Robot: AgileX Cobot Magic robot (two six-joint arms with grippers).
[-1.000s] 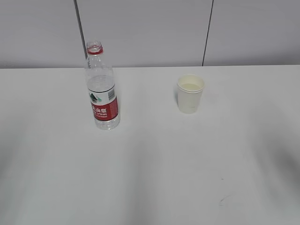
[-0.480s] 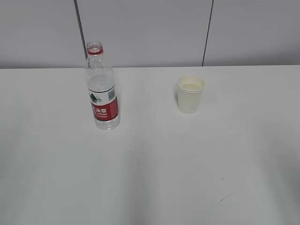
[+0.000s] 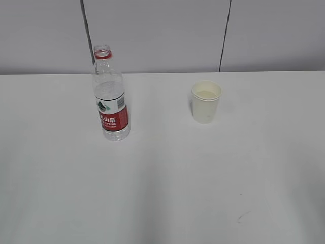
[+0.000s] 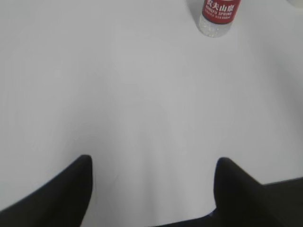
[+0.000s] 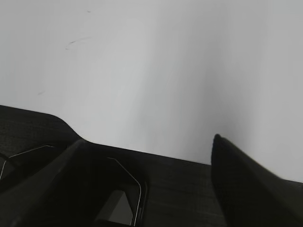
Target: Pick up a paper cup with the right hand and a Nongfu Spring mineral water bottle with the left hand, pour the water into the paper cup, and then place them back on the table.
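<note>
The Nongfu Spring bottle (image 3: 110,96) stands upright and uncapped on the white table (image 3: 167,178), left of centre, holding clear water. The paper cup (image 3: 206,101) stands upright to its right, well apart from it. Neither arm shows in the exterior view. In the left wrist view my left gripper (image 4: 152,160) is open and empty above bare table, and the bottle's base (image 4: 218,16) is far ahead at the top edge. In the right wrist view my right gripper (image 5: 148,139) is open and empty; the cup is out of that view.
A grey panelled wall (image 3: 162,35) runs behind the table's far edge. A dark scuff (image 3: 242,217) marks the table at front right and also shows in the right wrist view (image 5: 75,42). A black flat surface (image 5: 180,189) lies under the right gripper at the table's near edge.
The bottle and the cup have not moved. The soft shadows at the table's front left and right have faded.
</note>
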